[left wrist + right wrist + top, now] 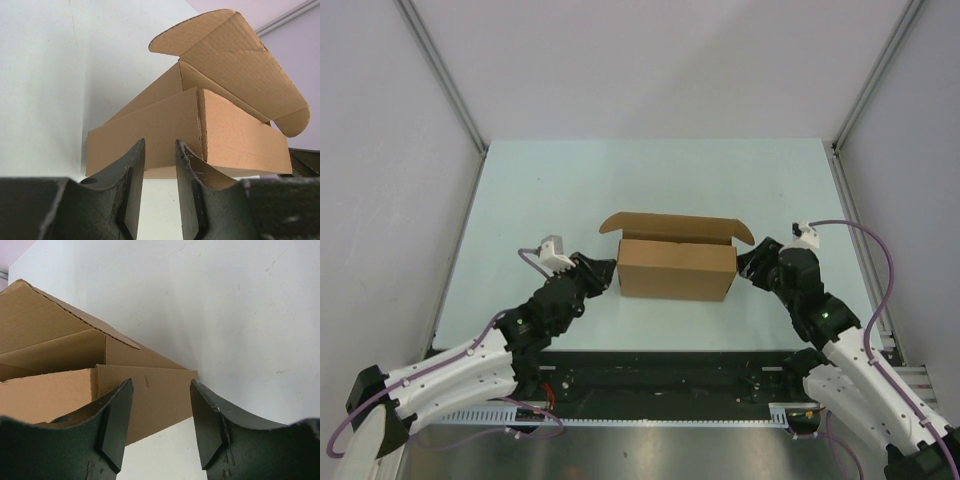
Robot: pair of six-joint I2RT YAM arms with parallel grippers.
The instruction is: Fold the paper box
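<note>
The paper box (677,268) stands assembled mid-table as a brown carton, and its lid flap (675,227) is raised along the far side. My left gripper (611,275) is at the box's left end, open, with a narrow gap and the box's side and the table showing between the fingers. In the left wrist view the box (235,145) rises just beyond the left gripper (160,143). My right gripper (747,264) is at the box's right end, open wider. The right wrist view shows the box (50,340) end wall just past the empty right gripper (161,382).
The pale green table (570,180) is bounded by white walls with metal frame rails at left and right. A dark strip with the arm bases runs along the near edge.
</note>
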